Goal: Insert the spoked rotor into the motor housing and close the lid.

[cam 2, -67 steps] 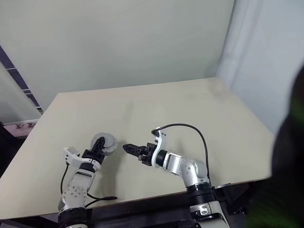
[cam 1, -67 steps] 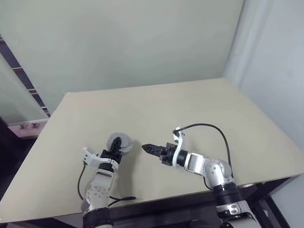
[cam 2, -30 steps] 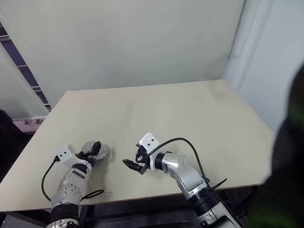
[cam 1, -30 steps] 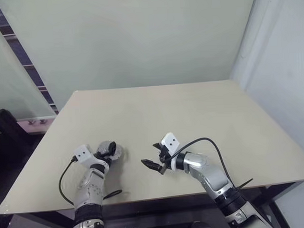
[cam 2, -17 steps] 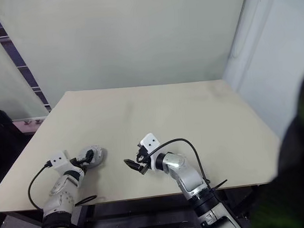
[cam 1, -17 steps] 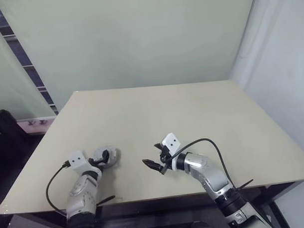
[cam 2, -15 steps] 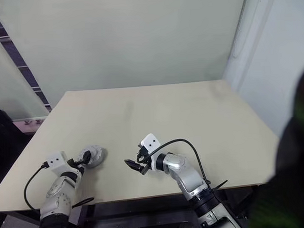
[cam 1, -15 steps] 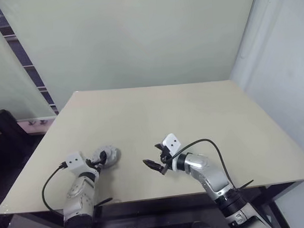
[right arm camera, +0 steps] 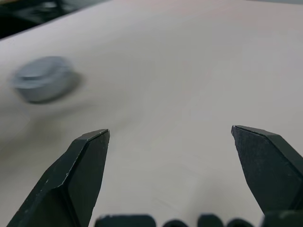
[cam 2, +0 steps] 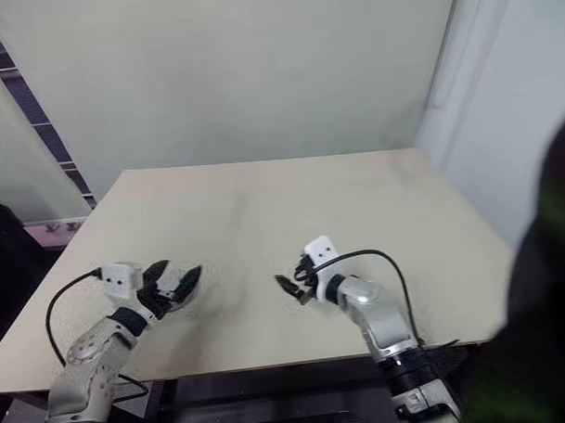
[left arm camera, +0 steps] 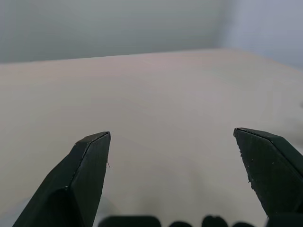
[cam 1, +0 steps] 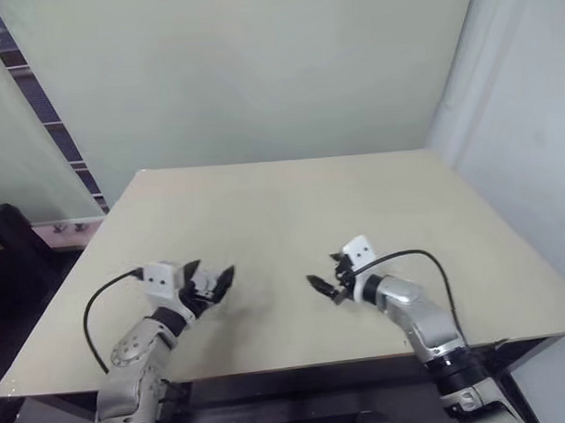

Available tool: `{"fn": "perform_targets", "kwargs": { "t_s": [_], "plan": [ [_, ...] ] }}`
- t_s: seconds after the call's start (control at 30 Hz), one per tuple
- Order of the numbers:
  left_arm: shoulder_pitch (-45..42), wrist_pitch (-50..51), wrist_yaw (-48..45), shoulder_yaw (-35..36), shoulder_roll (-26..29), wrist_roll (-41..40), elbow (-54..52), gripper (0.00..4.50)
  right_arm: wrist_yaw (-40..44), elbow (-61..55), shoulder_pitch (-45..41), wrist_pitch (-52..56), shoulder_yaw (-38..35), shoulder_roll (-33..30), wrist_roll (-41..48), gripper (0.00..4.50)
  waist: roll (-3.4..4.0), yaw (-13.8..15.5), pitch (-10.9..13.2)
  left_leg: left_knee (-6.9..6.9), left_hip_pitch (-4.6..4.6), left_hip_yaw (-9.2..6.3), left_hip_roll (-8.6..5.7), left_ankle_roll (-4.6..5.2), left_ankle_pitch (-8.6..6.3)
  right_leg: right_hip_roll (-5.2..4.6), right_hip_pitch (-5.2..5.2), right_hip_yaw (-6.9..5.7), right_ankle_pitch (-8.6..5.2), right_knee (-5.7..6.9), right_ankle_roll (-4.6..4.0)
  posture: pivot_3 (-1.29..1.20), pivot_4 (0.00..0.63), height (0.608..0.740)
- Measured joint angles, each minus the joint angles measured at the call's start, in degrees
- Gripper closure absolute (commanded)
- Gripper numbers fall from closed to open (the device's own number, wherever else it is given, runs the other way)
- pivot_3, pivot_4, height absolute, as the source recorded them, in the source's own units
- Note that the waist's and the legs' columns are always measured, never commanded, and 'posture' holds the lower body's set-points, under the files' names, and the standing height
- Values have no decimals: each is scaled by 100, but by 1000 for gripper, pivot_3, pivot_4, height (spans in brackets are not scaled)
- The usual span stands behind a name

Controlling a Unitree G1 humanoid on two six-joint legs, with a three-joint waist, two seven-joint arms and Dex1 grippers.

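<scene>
A grey round puck (right arm camera: 45, 85) lies on the table in the right wrist view; it looks like the motor housing with the flat grey lid (right arm camera: 42, 75) on top. The spoked rotor is hidden. My left gripper (cam 1: 210, 272) hovers open over the table's front left, nothing between its fingers (left arm camera: 90, 161). In the head views it covers the spot where the puck lies. My right gripper (cam 1: 320, 283) is open and empty near the front middle, pointing left toward the puck with a wide gap of bare table between them.
The beige table (cam 1: 356, 200) stretches bare behind and to the right of both grippers. A pale wall stands past its far edge. Black cables (cam 1: 423, 258) trail from both wrists near the front edge.
My left gripper has risen off the puck and swung up and to the right. My right gripper has drawn away to the right. The puck stays where it was.
</scene>
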Motion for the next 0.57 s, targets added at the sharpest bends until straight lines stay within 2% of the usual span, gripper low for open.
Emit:
{"fn": "perform_targets", "kwargs": {
  "t_s": [0.13,0.3,0.57],
  "plan": [
    [4,409,-188,-472,115,6,-509,36,-49,-369,362,152,-395,-292,79,0,1,-2,0,0,3,6,14,0,0,10,0,-1,-1,2,-1,0,0,740],
    [-15,641,-334,-857,132,28,-611,36,-153,-661,741,258,-540,-357,82,0,2,-3,1,3,5,13,23,1,1,19,0,1,-2,3,-3,0,0,740],
    [-168,640,-411,-1023,97,125,-473,36,-248,-767,806,294,-567,-373,77,0,2,0,1,14,5,16,24,1,1,19,4,3,-5,1,-7,0,0,740]
  ]
}}
